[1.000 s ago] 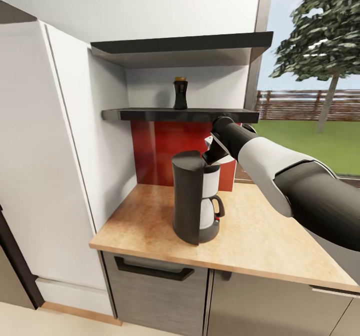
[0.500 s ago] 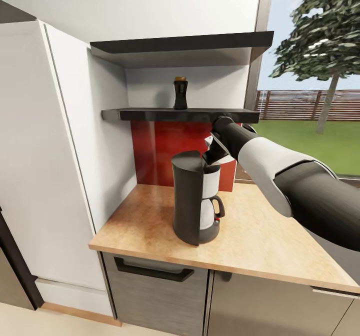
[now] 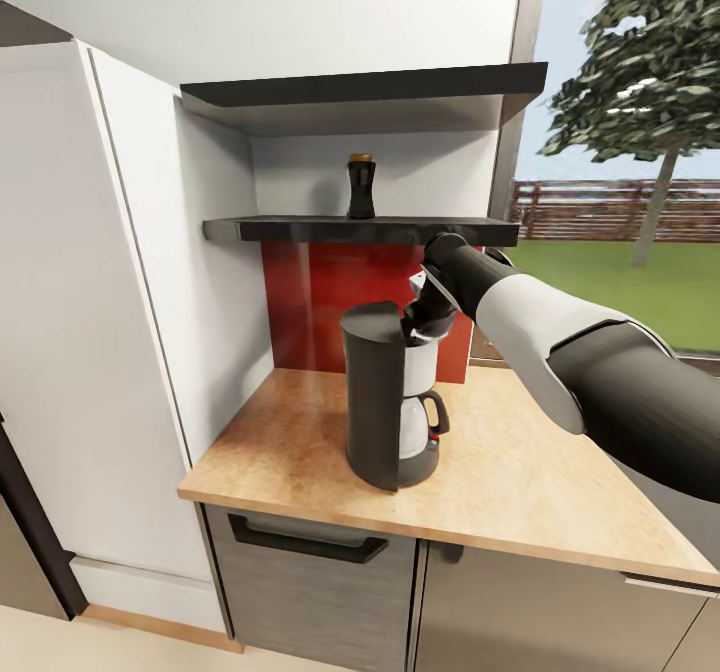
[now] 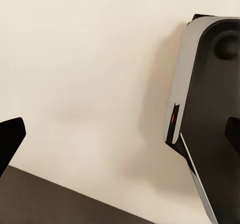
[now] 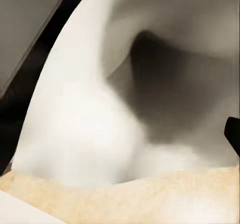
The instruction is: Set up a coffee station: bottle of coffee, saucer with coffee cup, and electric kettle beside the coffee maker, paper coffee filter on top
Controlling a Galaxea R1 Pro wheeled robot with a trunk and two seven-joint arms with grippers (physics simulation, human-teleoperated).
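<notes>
No brand, label or writing can be read anywhere. The coffee maker [image 3: 388, 392] is seen at the centre of the head view, upright on the beige wood-grain table [image 3: 520, 482]; its body is dark grey, its front white, its glass carafe turned with the black handle toward the right. The right end effector [image 3: 425, 324] is held at the machine's top; a white, blurred form, apparently the paper coffee filter [image 5: 90, 134], is shown in the right wrist view, and whether it is gripped cannot be told. The bottle of coffee [image 3: 360, 187], dark brown with an orange cap, stands upright on the kitchen shelf [image 3: 300, 229] at upper centre. The left end effector's [image 4: 122, 131] dark fingertips [image 4: 10, 139] are spread apart over pale floor.
</notes>
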